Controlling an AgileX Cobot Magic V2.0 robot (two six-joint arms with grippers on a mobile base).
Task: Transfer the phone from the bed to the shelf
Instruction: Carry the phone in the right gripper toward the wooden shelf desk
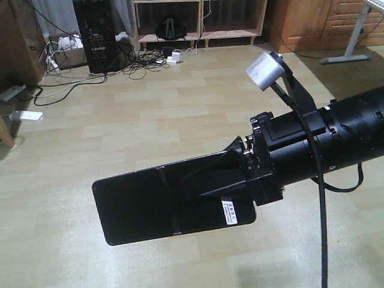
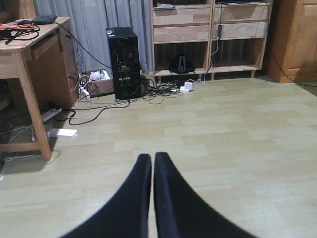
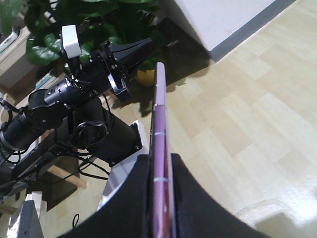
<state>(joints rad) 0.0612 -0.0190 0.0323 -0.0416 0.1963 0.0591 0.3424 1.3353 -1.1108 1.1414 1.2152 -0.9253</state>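
Right end effector (image 1: 191, 182): fingers clamped on the stickered end of the phone (image 1: 138, 207), which projects forward past the fingertips, above the floor (image 1: 150, 120). Left end effector (image 2: 152, 161): fingers pressed together, holding nothing. Far ahead of both: computer tower (image 2: 124, 62), then the shelf (image 2: 181, 32).

The pale plank floor (image 2: 223, 129) carries an upright black computer tower (image 2: 124, 62), with a tangle of cables (image 2: 158, 92) and two white adapters (image 2: 186, 88) lying just beside it. The light wooden shelf (image 2: 210, 32) stands behind them, a small black object (image 2: 181, 64) resting on its lowest board.
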